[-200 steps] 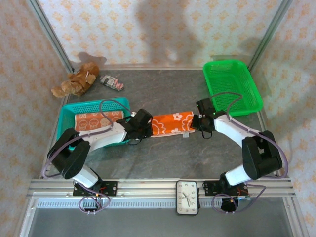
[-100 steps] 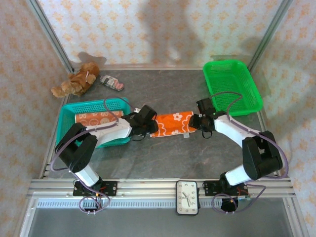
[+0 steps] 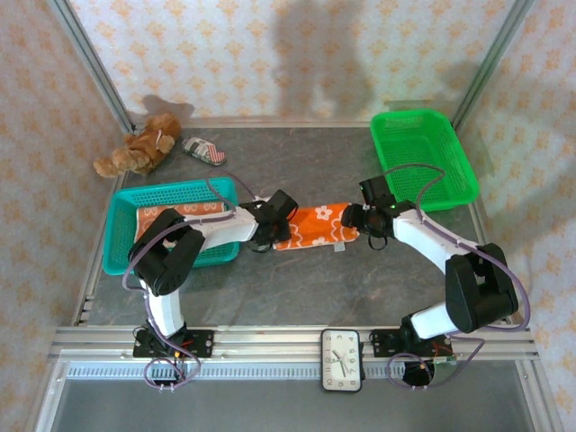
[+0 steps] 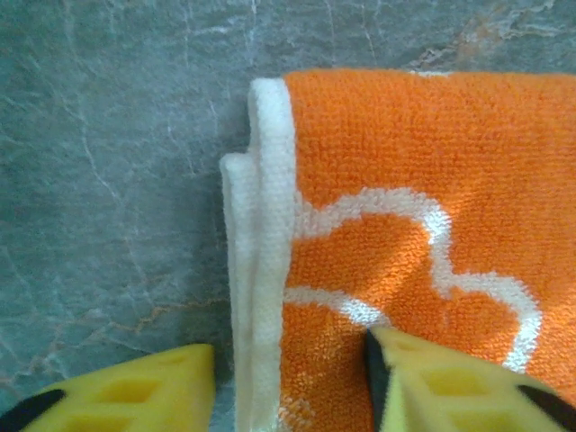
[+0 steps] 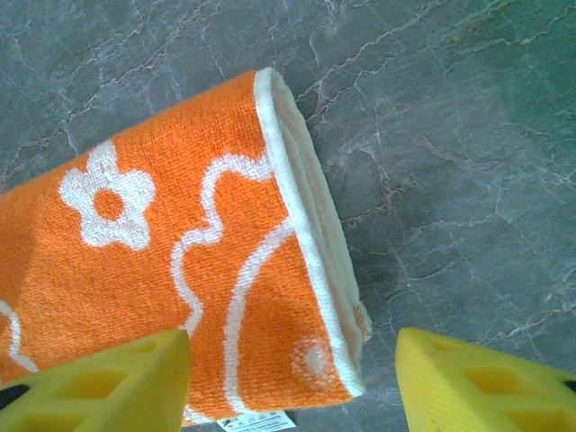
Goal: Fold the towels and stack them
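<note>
Yellow fingers (image 4: 117, 396) of the left gripper (image 4: 290, 360) stand apart and released. One hangs over the grey marbled tabletop (image 4: 108, 162), the other over the pile of the folded orange terry towel (image 4: 405, 180) with its white line print. The towel's cream hem runs up between them unpinched. I cannot tell whether either finger touches the cloth.

The right gripper (image 5: 292, 337) is spread wider, its yellow fingers (image 5: 99, 378) to either side of the towel's other end. Nothing is grasped there. The cream-edged layers show at that end, with a small white label at the near corner.

From the top camera, the towel lies flat on the table with a gripper at each short end. It sits between the teal plastic mesh basket (image 3: 121, 196) on the left and the green plastic mesh basket (image 3: 423, 121) at the far right. A second towel (image 3: 171, 214), orange with cream print, lies inside the teal basket. A brown teddy bear (image 3: 139, 148) and a small striped shoe (image 3: 205, 150) rest near the far left corner, well apart from the towels.
</note>
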`<move>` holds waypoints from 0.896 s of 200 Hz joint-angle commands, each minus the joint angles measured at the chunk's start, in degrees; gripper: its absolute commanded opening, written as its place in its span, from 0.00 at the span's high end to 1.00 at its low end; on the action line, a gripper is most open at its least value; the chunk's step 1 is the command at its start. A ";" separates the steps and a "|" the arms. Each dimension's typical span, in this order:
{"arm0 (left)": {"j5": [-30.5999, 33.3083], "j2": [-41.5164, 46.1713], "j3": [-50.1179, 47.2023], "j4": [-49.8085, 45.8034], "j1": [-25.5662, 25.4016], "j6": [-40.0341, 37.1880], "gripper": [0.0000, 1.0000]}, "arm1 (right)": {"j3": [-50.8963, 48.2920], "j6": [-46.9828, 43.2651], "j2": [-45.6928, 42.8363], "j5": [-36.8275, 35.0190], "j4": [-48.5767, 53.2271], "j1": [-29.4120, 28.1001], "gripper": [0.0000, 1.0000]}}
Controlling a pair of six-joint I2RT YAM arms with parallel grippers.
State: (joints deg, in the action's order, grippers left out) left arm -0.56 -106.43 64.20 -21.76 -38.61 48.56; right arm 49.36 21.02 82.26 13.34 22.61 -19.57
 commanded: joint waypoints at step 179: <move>21.06 20.77 24.75 -48.14 3.79 -27.93 1.00 | 3.85 3.26 -4.60 -4.53 -3.60 -1.71 0.01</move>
State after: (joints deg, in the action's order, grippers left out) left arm 14.15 -90.26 86.67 -57.98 -37.34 27.27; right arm 50.65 24.03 77.49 10.92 21.28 -19.90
